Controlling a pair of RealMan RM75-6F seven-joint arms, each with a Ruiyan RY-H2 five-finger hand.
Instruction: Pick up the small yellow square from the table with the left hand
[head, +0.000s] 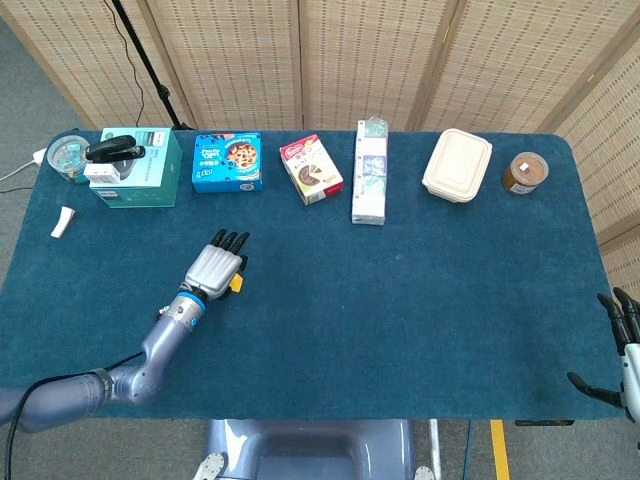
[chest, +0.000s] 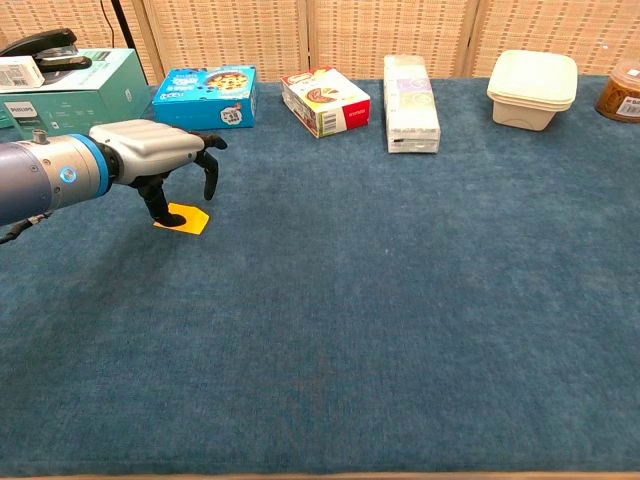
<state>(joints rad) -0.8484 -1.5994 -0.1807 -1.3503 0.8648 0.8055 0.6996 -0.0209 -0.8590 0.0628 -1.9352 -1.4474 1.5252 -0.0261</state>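
Note:
The small yellow square (chest: 187, 218) lies flat on the blue table (chest: 400, 300), left of the middle. My left hand (chest: 153, 148) hovers right over it, palm down, fingers arched and apart, with one dark fingertip (chest: 160, 212) at the square's left edge. It does not hold the square. In the head view the left hand (head: 216, 268) covers most of the square (head: 236, 284), so only a sliver shows. My right hand (head: 622, 345) hangs at the table's near right edge with its fingers spread and nothing in them.
Along the far edge stand a teal box (chest: 72, 92) with a black stapler (chest: 45, 42) on top, a blue cookie box (chest: 205, 95), a red and white box (chest: 324, 102), a long white pack (chest: 410, 90), a white lidded container (chest: 532, 88) and a brown jar (head: 524, 172).

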